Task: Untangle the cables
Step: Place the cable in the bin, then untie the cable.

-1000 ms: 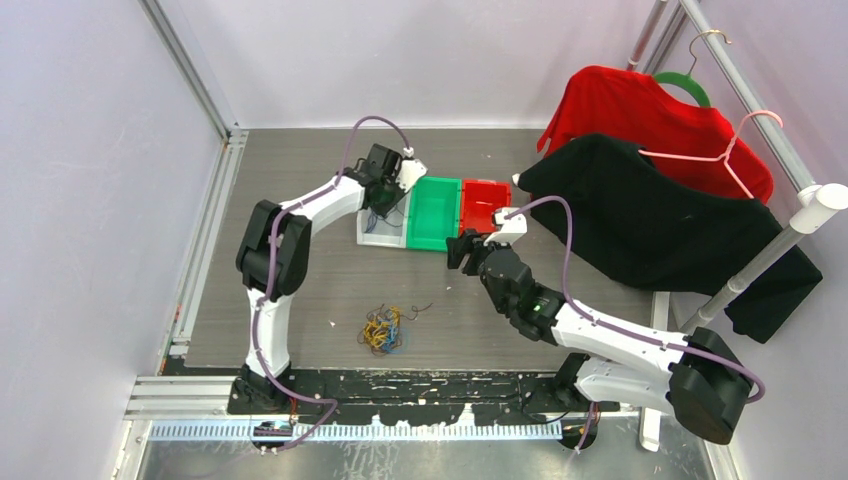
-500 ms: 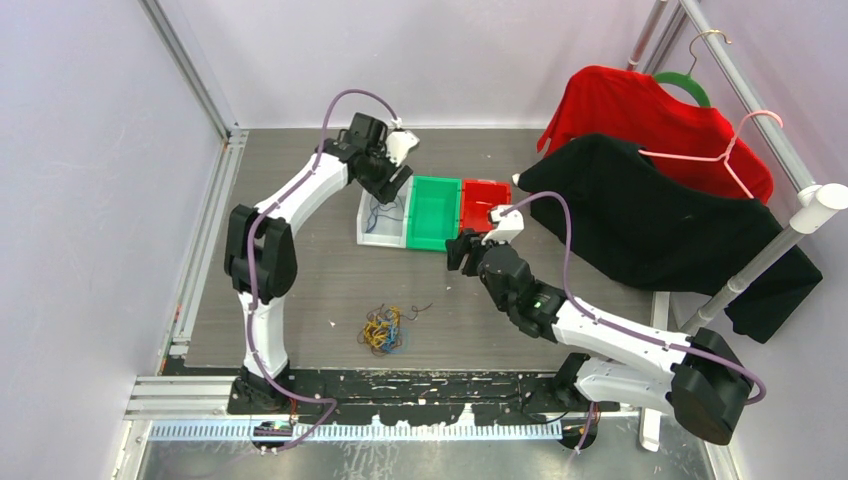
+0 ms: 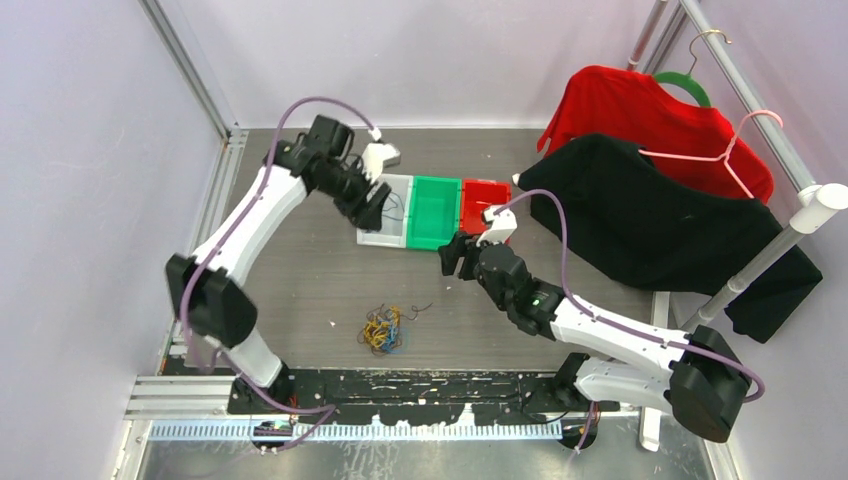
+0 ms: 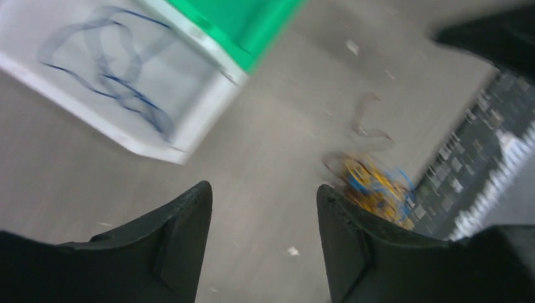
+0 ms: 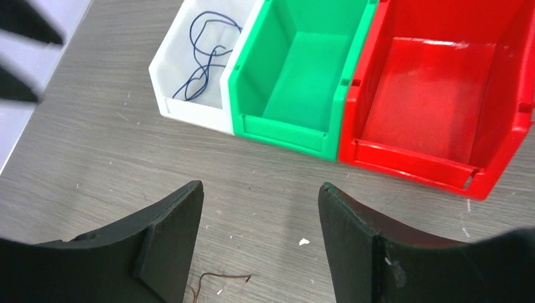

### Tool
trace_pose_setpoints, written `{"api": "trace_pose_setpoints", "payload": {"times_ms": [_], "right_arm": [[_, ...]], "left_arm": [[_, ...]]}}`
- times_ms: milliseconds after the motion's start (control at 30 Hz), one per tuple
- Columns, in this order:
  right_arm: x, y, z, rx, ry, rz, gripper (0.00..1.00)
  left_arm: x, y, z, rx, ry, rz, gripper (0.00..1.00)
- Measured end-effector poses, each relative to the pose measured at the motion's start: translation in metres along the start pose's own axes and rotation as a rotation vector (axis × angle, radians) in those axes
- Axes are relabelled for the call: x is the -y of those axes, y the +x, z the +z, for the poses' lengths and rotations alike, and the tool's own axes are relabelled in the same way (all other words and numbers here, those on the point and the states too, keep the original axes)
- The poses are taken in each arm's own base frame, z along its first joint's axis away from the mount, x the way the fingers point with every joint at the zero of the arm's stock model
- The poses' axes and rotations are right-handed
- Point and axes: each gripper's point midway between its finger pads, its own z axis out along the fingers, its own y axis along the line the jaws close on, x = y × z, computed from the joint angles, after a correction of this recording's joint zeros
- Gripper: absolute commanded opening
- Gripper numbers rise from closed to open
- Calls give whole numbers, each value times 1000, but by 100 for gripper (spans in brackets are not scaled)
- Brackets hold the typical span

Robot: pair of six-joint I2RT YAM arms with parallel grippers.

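The cables (image 3: 383,330) lie as a small tangle of yellow, blue and dark wires on the table, near the front. In the left wrist view the tangle (image 4: 372,183) is blurred, just beyond the right fingertip. One blue cable (image 3: 388,212) (image 4: 107,69) (image 5: 202,57) lies loose in the white bin (image 3: 380,241). My left gripper (image 3: 376,210) (image 4: 264,189) hangs open and empty at that bin's left side. My right gripper (image 3: 452,256) (image 5: 260,186) stands open and empty over bare table in front of the bins. A dark cable end (image 5: 217,278) shows near its left finger.
A white bin (image 5: 189,107), a green bin (image 3: 432,240) (image 5: 277,129) and a red bin (image 3: 485,190) (image 5: 410,161) stand side by side at mid-table. A red shirt (image 3: 650,110) and a black shirt (image 3: 650,220) hang from a rack (image 3: 800,220) on the right. A metal rail (image 3: 215,200) runs along the left.
My left gripper has gone from shut to open, and its arm has swung out to the left. The blue cable now shows lying in the white bin. The right gripper has barely shifted.
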Motion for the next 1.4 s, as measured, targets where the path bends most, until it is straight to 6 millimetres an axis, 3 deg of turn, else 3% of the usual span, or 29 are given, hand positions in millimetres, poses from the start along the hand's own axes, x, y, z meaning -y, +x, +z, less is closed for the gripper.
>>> {"api": "trace_pose_setpoints", "payload": {"times_ms": [100, 133, 167, 233, 367, 467, 633, 967, 1033, 1133, 1200, 1400], "right_arm": [[-2, 10, 0, -39, -12, 5, 70], [-2, 13, -1, -56, -16, 7, 70], [-2, 18, -2, -77, -20, 7, 69], [-5, 27, -5, -124, -39, 9, 68], [-10, 48, -16, -241, -76, 12, 66], [-11, 60, -28, -317, -96, 22, 64], [-16, 64, -42, -359, -130, 48, 61], [-25, 60, -43, -352, -156, 89, 59], [-28, 59, -43, -347, -165, 92, 58], [-31, 56, -42, -335, -176, 98, 56], [-33, 53, -41, -324, -186, 102, 55], [-41, 46, -35, -288, -212, 120, 59]], "left_arm": [[49, 32, -17, -32, 124, 9, 53], [71, 56, -15, -83, 195, 3, 52], [81, 61, -17, -91, 215, 15, 51], [107, 89, -7, -159, 301, 14, 49], [132, 136, 9, -292, 395, -19, 47], [133, 146, 12, -310, 408, -6, 45], [128, 155, 23, -303, 402, 25, 40], [123, 166, 50, -309, 399, 0, 35], [123, 170, 53, -316, 399, -9, 29], [121, 173, 59, -326, 400, -22, 9], [121, 175, 61, -334, 402, -28, 1], [119, 161, 50, -326, 403, -36, 0]]}}
